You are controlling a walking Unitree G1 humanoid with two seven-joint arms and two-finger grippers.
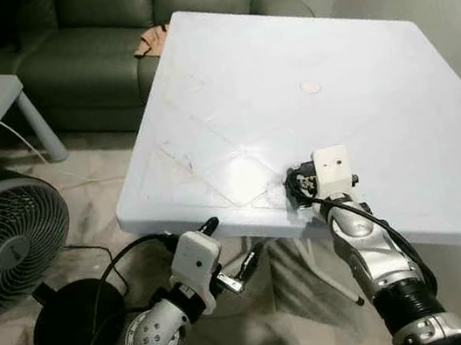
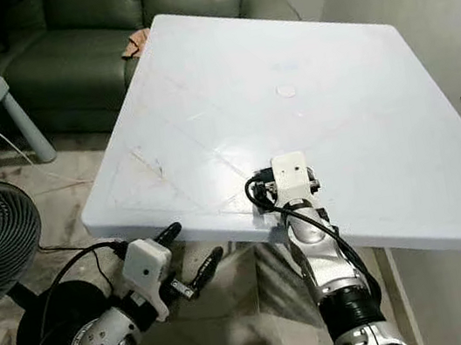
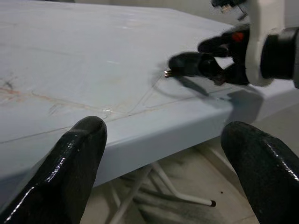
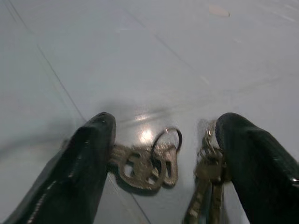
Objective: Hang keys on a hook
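Right fingers [image 4: 88, 154] spread apart, straddling keys [image 4: 149, 163] flat on table [image 1: 282, 57]; left fingers [image 3: 79, 158] released below edge.

No legible text, label, brand, number or sign observed on any surface in the four views, including the white table [image 1: 352, 55], the keys [image 4: 149, 165] and the fan [image 1: 2, 237].
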